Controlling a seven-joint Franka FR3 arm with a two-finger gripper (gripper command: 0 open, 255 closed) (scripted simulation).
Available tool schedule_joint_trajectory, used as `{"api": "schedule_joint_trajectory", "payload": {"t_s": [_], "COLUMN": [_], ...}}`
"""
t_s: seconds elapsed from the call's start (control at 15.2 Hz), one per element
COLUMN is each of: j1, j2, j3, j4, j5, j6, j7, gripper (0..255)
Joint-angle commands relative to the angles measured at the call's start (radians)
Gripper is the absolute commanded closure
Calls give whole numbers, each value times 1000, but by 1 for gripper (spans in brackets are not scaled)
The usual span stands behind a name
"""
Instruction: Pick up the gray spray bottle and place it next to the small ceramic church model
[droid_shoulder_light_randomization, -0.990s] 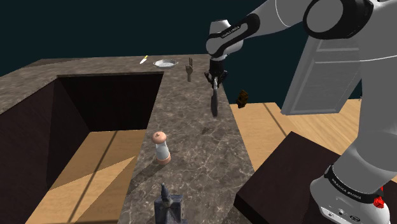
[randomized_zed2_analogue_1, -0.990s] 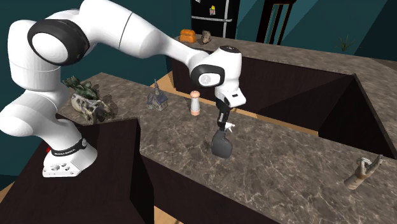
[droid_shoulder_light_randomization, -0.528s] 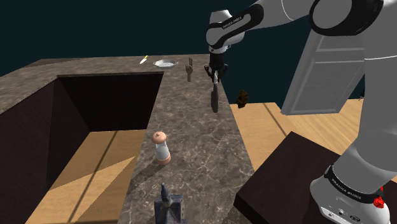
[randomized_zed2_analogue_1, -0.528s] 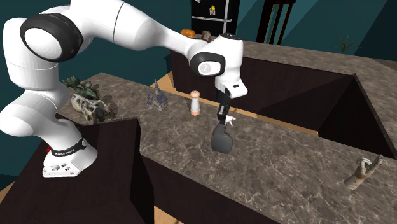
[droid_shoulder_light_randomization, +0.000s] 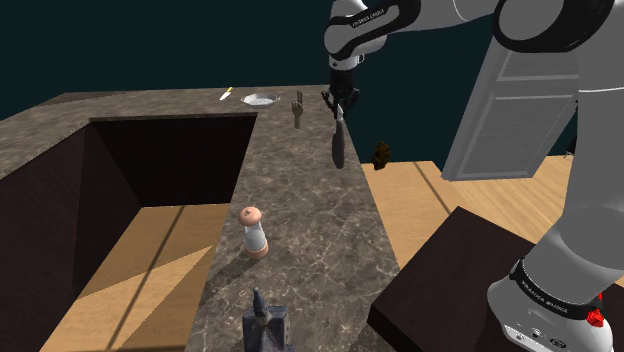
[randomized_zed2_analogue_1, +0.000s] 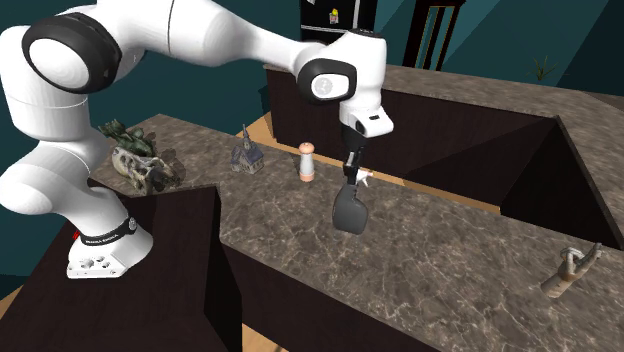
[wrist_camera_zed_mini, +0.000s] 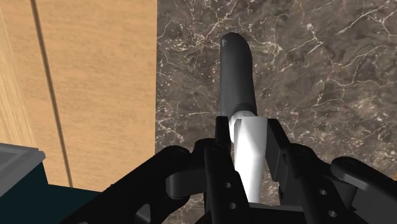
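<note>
In the shoulder view, the small dark church model (droid_shoulder_light_randomization: 262, 322) is standing on the marble table (droid_shoulder_light_randomization: 320, 240) at the picture's six o'clock. A wooden-capped shaker (droid_shoulder_light_randomization: 254, 232) is standing at the church's twelve o'clock, apart from it. Toward one o'clock from the shaker, the gray spray bottle (droid_shoulder_light_randomization: 339, 148) is hanging clear of the table, body pointing down. In the wrist view the black fingers (wrist_camera_zed_mini: 277, 149) are clamping the bottle's white head (wrist_camera_zed_mini: 248, 153) from both sides, its dark body reaching away over the marble. In the second exterior view the bottle is hanging at the shaker's four o'clock, well apart from the church.
</note>
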Motion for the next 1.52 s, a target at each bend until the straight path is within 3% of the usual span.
{"api": "schedule_joint_trajectory", "payload": {"t_s": [0.0,1.45], "j1": [0,5], "j2": [-7,-5], "j3": [0,2], "j4": [18,317], "j5": [1,3], "j6": [-24,-322], "j7": [-1,-10], "gripper": [255,255]}}
